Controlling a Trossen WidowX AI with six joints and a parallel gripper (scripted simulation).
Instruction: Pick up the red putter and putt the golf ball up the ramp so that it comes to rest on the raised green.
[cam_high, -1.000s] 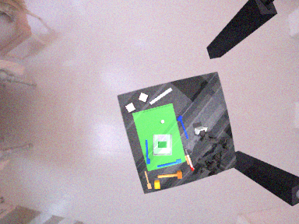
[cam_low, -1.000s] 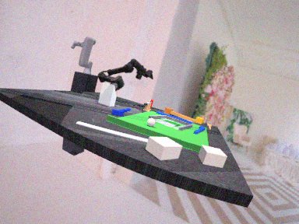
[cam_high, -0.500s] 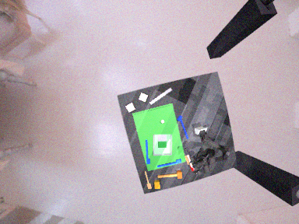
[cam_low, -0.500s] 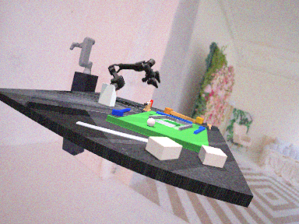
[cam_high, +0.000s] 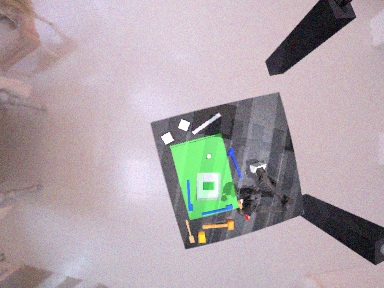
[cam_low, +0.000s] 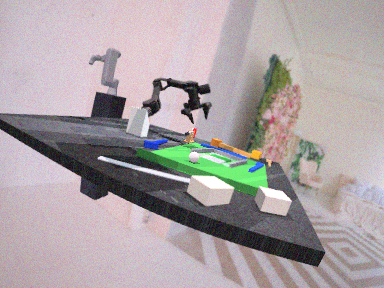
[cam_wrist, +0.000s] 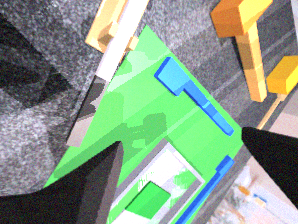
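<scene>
A small red part, seemingly of the putter, shows beside a tan piece at the green mat's corner. In the wrist view a long pale bar crosses that piece along the mat edge; no red shows there. My gripper is open and empty, above the mat and beside the bar. The white golf ball rests on the green mat. The raised green square sits inside a pale frame.
Blue pieces lie around the mat. An orange mallet and yellow block lie outside it. A white bar and two white blocks lie at the opposite end.
</scene>
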